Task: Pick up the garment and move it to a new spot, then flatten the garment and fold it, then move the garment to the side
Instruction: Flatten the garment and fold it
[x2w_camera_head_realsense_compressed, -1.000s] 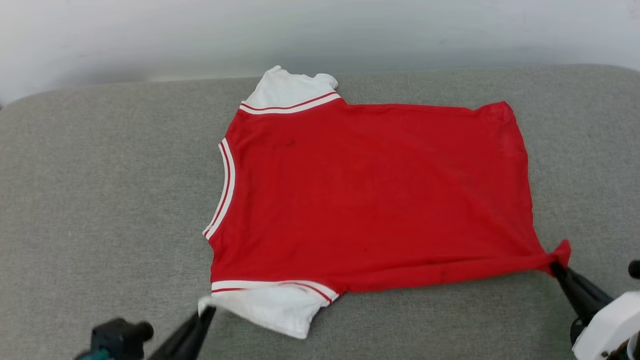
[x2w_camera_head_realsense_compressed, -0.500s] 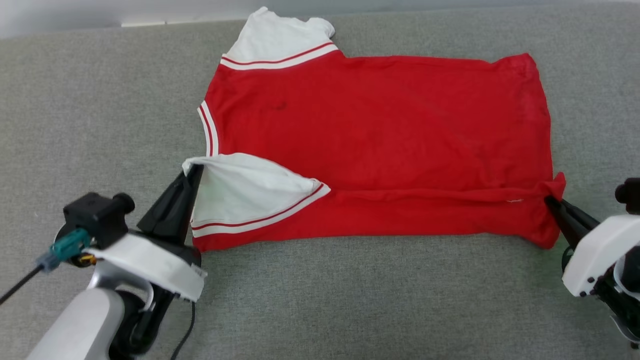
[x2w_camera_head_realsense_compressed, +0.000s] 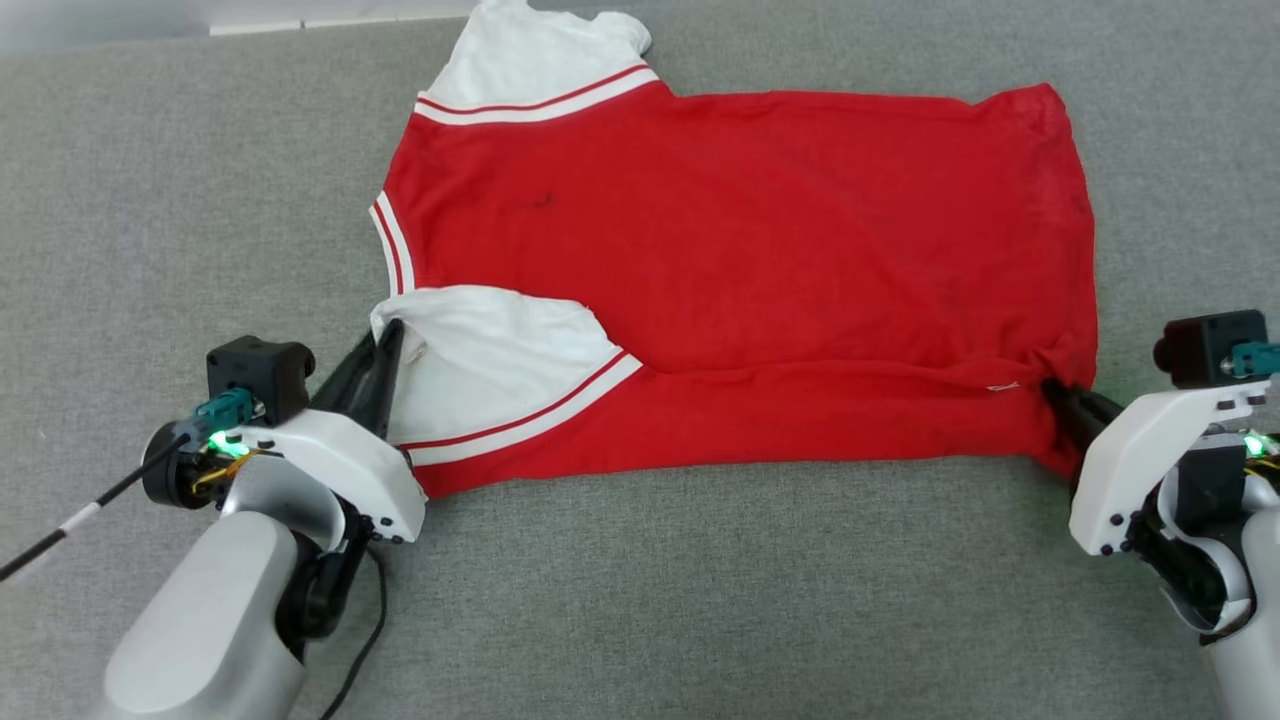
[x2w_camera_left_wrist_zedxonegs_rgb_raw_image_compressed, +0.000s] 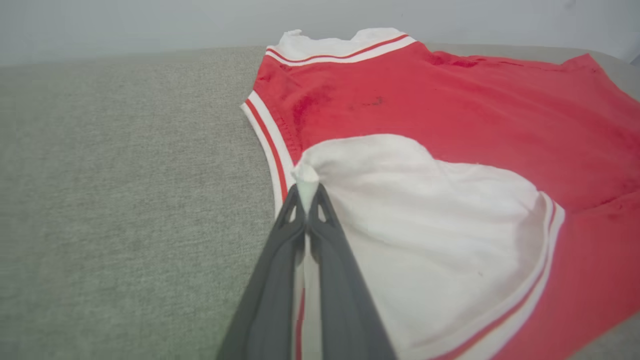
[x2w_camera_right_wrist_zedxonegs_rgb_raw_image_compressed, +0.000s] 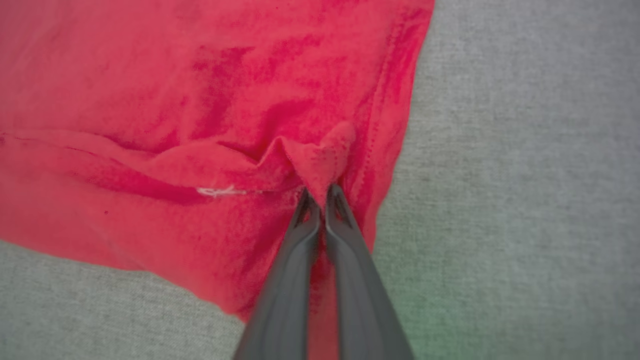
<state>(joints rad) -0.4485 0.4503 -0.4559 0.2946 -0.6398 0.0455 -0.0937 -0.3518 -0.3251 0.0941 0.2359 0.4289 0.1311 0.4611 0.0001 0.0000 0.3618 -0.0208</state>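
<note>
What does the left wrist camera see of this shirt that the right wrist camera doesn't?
Left wrist view: the left gripper pinching the white sleeve, which lies folded over the red shirt, and the striped neckline. Right wrist view: the right gripper pinching a red hem corner, beside a small white thread. Both: shut dark fingers gripping the shirt on a grey cushion.

Indoors: grey upholstered surface (x2w_camera_head_realsense_compressed: 700, 600), pale wall (x2w_camera_left_wrist_zedxonegs_rgb_raw_image_compressed: 150, 20)
</note>
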